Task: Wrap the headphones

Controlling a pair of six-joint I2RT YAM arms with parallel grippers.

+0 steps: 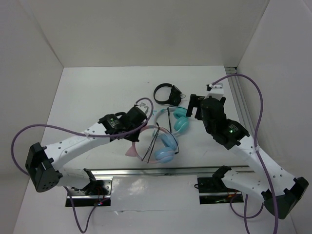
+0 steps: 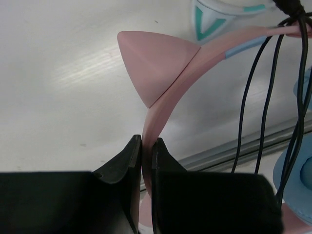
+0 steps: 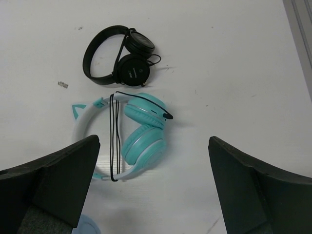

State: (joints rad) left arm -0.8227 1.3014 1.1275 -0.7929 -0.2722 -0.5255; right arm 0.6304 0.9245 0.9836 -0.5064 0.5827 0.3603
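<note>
The headphones [image 1: 158, 146] are held up above the front middle of the table, with a pink headband [image 2: 168, 95], a pink cat ear [image 2: 153, 61] and light blue cups [image 1: 165, 148]. Their thin black cable [image 2: 265, 97] runs in several strands across the band [image 1: 154, 140]. My left gripper [image 1: 140, 129] is shut on the pink headband, which shows pinched between the fingers in the left wrist view [image 2: 147, 144]. My right gripper [image 1: 204, 103] is open and empty, hovering above the table over the teal headphones [image 3: 153, 141]. One light blue cup [image 3: 85, 226] shows at the bottom edge of the right wrist view.
Teal-cupped, white-banded headphones [image 1: 179, 119] lie just behind the pink ones, their cable wrapped round the band [image 3: 114, 141]. Smaller black headphones [image 1: 166, 93] lie farther back [image 3: 122, 58]. A metal rail [image 1: 146, 171] runs along the front edge. White walls enclose the table.
</note>
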